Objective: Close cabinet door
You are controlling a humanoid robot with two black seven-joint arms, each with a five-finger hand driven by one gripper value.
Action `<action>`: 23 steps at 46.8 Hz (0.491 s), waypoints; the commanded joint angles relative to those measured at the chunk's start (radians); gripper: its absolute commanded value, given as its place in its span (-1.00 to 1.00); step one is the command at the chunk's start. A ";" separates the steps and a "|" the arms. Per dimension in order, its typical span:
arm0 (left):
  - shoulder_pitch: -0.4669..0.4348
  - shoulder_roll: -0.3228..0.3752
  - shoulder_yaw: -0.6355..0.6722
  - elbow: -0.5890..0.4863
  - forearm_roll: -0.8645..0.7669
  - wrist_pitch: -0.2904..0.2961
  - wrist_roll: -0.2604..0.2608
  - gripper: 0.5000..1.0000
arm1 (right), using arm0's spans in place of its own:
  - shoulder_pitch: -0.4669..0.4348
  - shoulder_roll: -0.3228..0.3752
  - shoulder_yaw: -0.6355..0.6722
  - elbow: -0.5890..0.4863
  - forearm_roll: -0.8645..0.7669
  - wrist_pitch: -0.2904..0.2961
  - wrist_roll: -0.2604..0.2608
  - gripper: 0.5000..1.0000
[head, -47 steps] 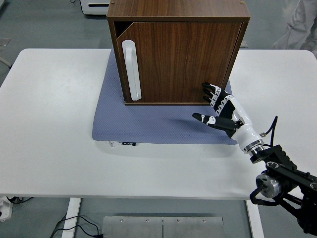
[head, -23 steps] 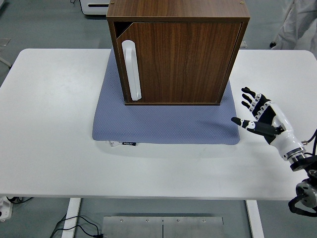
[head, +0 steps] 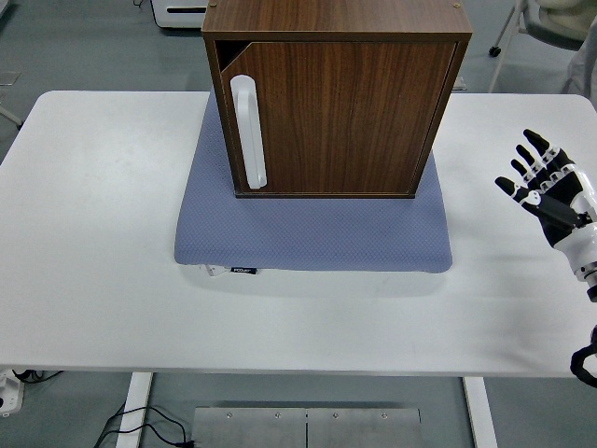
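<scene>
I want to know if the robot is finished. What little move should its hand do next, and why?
Probably just pull the right hand a bit further toward the table's right edge and rest. The cabinet door looks shut, flush in the cabinet, and the hand is open, holding nothing, well clear of the blue mat.

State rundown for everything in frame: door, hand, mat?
cabinet door: shut, flush with the cabinet front
white handle: upright, at the door's left edge
right hand: fingers spread, empty, apart from the cabinet
blue mat: flat under the cabinet
</scene>
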 commanded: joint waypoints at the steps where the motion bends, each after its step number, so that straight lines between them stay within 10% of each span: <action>1: 0.000 0.000 0.000 0.000 0.000 0.000 0.000 1.00 | 0.000 0.001 0.021 -0.002 0.012 0.028 -0.006 1.00; 23: 0.000 0.000 0.000 0.000 0.000 0.000 0.000 1.00 | -0.014 0.036 0.035 0.004 0.051 0.070 -0.003 1.00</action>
